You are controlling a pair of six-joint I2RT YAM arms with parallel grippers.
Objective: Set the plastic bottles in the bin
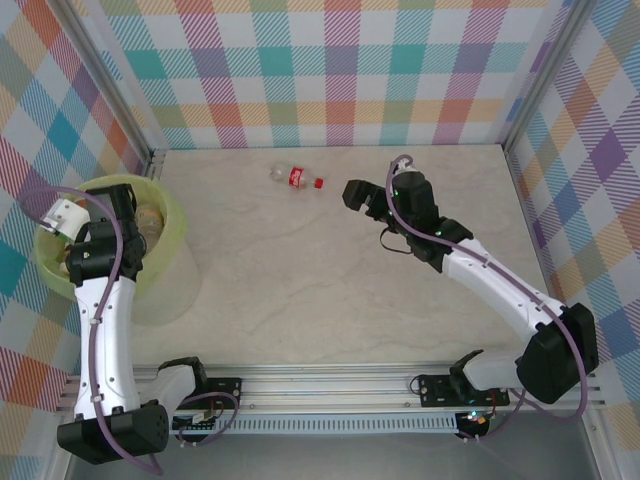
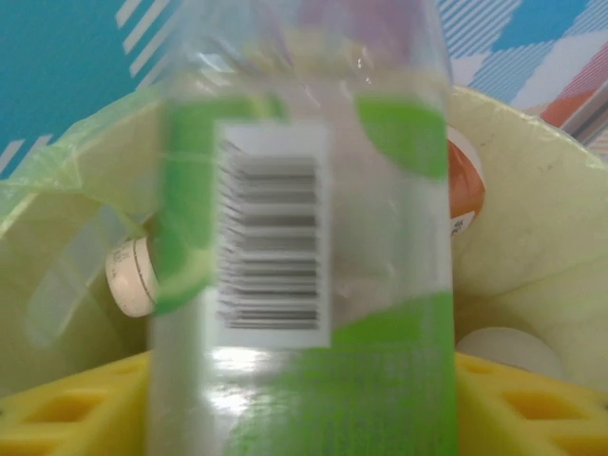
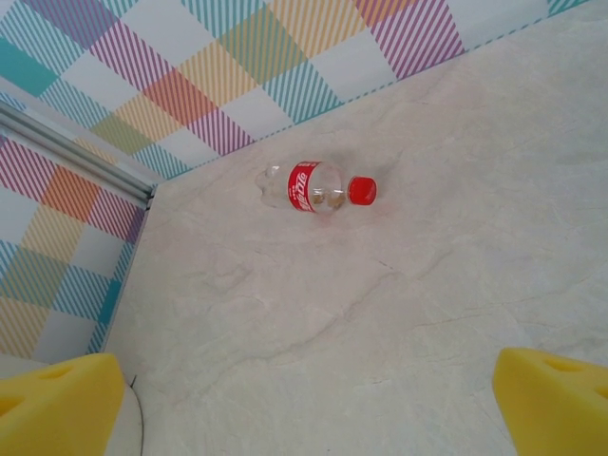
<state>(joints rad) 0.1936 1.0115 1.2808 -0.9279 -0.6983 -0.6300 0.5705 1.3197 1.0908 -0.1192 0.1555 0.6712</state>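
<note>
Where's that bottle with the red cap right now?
The red-capped bottle lies on its side on the table near the far wall, just left of the right gripper in the top view, well apart from the bin.

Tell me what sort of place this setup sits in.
Probably a staged robot test cell, not a home or shop: checked backdrop panels wall in a marble-look table, and a left arm and right arm are mounted on an aluminium rail at its near edge.
</note>
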